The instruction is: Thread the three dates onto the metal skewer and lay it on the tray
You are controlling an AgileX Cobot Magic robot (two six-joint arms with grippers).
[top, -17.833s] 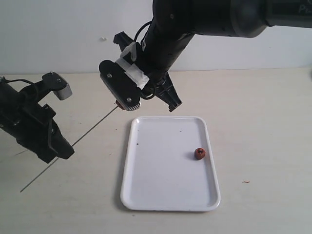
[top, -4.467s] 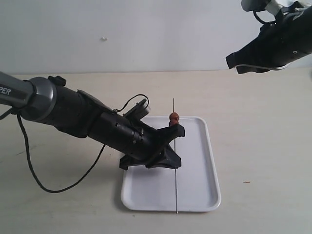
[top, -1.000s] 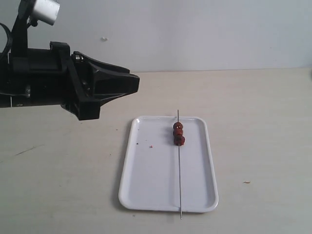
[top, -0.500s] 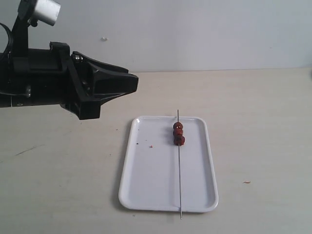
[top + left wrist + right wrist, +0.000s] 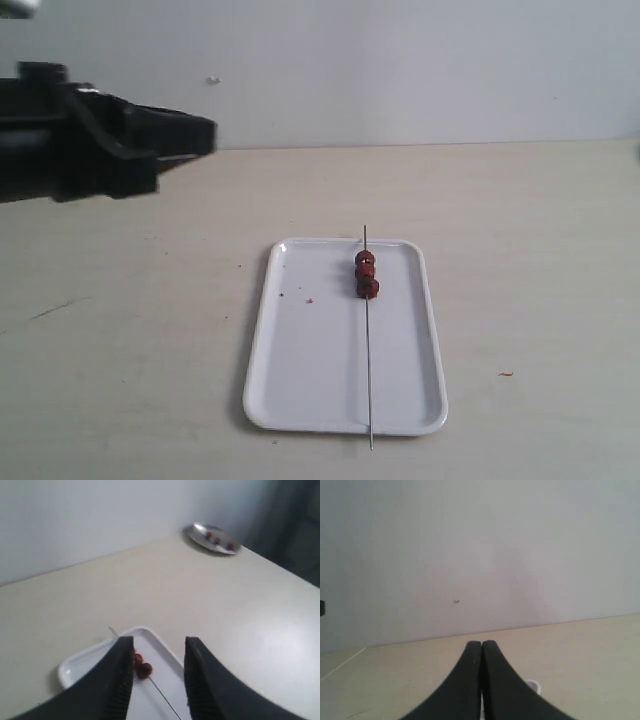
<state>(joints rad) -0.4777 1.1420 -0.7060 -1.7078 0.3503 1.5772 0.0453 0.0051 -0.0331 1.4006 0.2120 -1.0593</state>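
Table: pale beige top running back to a plain wall.
Left gripper: black, jaws apart and empty; it hangs in the air at the left of the exterior view, blurred there and well apart from the tray.
Right gripper: fingers pressed together, gripping nothing; it faces the wall and is out of the exterior view.
Tray: white, flat on the table near its middle, long side running away from the camera.
Skewer: lies lengthwise on the tray, right of the tray's centre line; its far tip crosses the far rim and its near tip pokes past the near rim.
Dish: small, round, metal, far off by the table's corner in the left wrist view, with reddish bits on it.
Dates: threaded on the skewer's far part, bunched and touching one another, inside the tray.
Crumbs: a few specks on the tray left of the dates.
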